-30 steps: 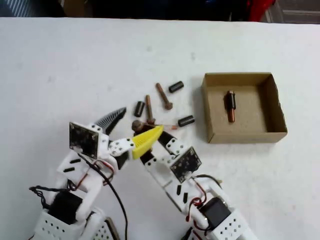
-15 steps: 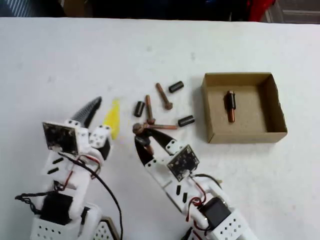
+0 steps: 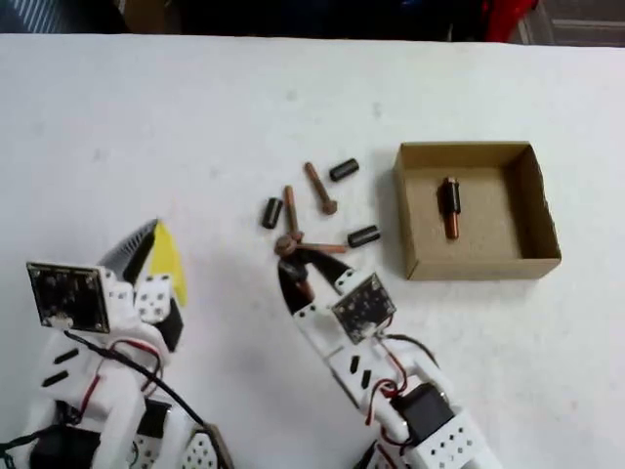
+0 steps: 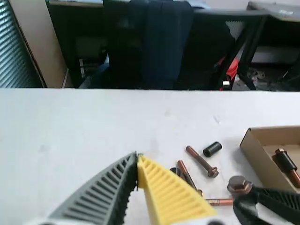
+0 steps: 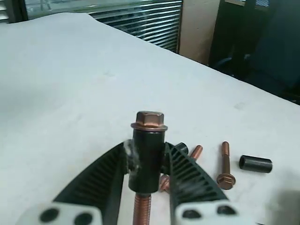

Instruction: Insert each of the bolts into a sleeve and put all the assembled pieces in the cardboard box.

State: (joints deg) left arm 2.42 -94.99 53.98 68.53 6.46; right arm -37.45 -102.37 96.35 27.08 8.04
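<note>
**Sleeved bolt pinched in the right gripper**

From above, the right gripper (image 3: 296,266) covers most of its load; just the copper head peeks out. Its wrist view shows a bolt (image 5: 149,120) through a black sleeve (image 5: 146,161), pinched between the black jaws. Loose bolts (image 3: 319,189) and loose sleeves (image 3: 343,170) lie just beyond. Beside them the cardboard box (image 3: 420,262) holds one assembled piece (image 3: 450,205). The left gripper (image 3: 154,239), jaws pressed together, sits well apart.

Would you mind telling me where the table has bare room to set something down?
The table is bare beyond the left gripper and right of the cardboard box. It is crowded between the box and the right gripper holding a sleeved bolt, where bolts and sleeves lie.
</note>
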